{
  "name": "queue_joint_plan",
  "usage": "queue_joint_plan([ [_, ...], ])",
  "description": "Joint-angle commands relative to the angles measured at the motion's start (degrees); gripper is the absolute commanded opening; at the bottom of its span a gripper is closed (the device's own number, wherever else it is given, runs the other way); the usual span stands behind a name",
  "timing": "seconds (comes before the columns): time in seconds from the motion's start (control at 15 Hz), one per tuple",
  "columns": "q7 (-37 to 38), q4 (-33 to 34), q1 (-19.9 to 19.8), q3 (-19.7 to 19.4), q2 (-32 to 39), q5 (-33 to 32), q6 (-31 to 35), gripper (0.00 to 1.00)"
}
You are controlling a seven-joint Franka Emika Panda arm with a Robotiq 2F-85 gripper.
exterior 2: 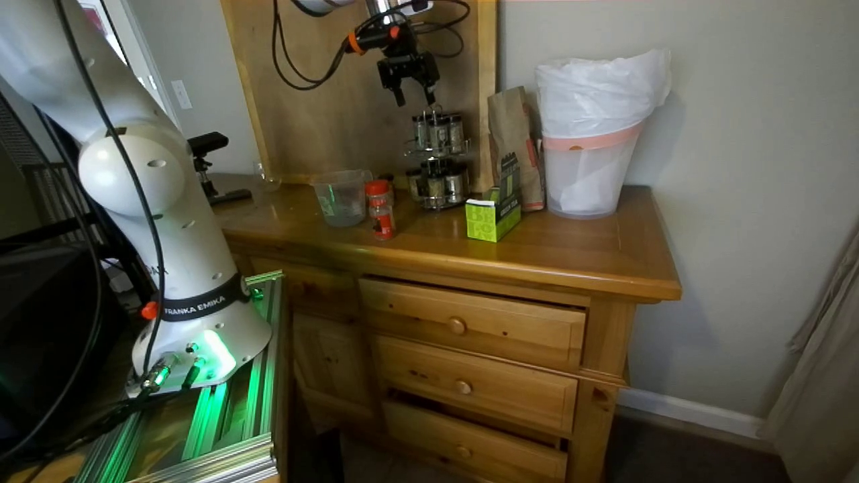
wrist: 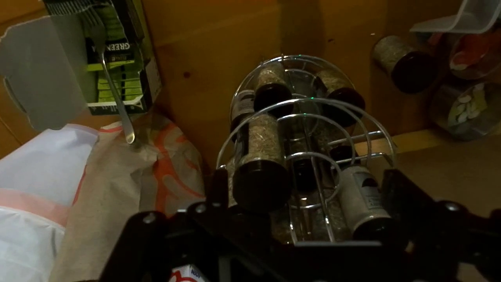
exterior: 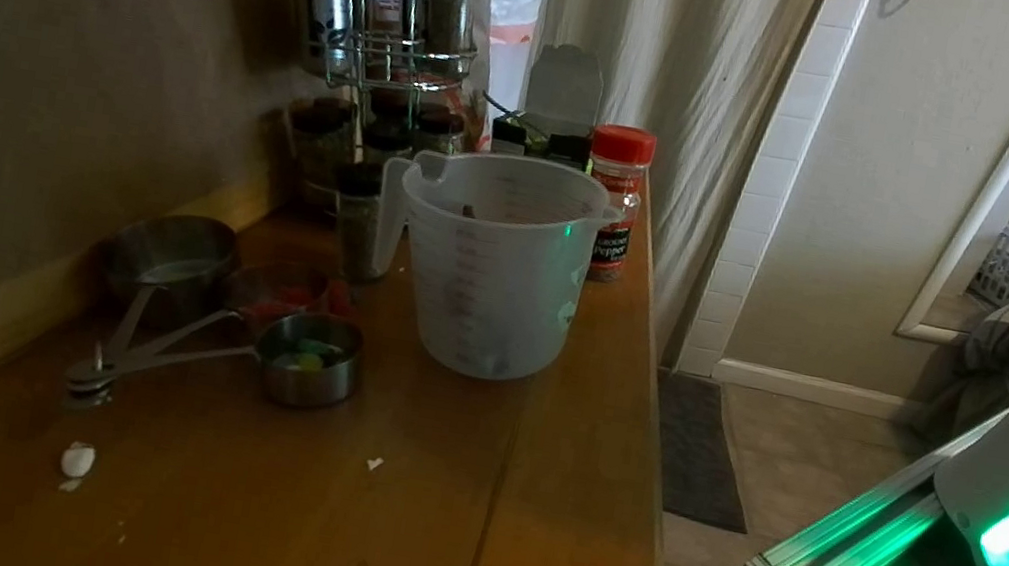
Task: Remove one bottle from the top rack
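The gripper (exterior 2: pixel 416 102) hovers above the top rack (exterior 2: pixel 436 153), its jaws spread wide and holding nothing. Bottles (exterior 2: pixel 439 134) stand in it, above the desk (exterior 2: pixel 570 249).

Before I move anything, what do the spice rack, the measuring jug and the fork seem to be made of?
Spice rack: probably polished metal wire, from its glints. Measuring jug: likely frosted plastic, being translucent. Fork: apparently smooth metal, with silvery shine.
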Motion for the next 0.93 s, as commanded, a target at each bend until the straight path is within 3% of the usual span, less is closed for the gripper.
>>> queue_joint_plan([
  [0.0, -2.2, 0.3, 0.1, -1.2, 3.1, -2.6, 2.6, 1.0],
  [0.53, -3.7, 0.7, 0.5, -1.8, 7.2, -2.0, 5.6, 0.99],
  [0.87, -3.0, 0.9, 0.5, -1.7, 8.8, -1.5, 9.2, 0.79],
])
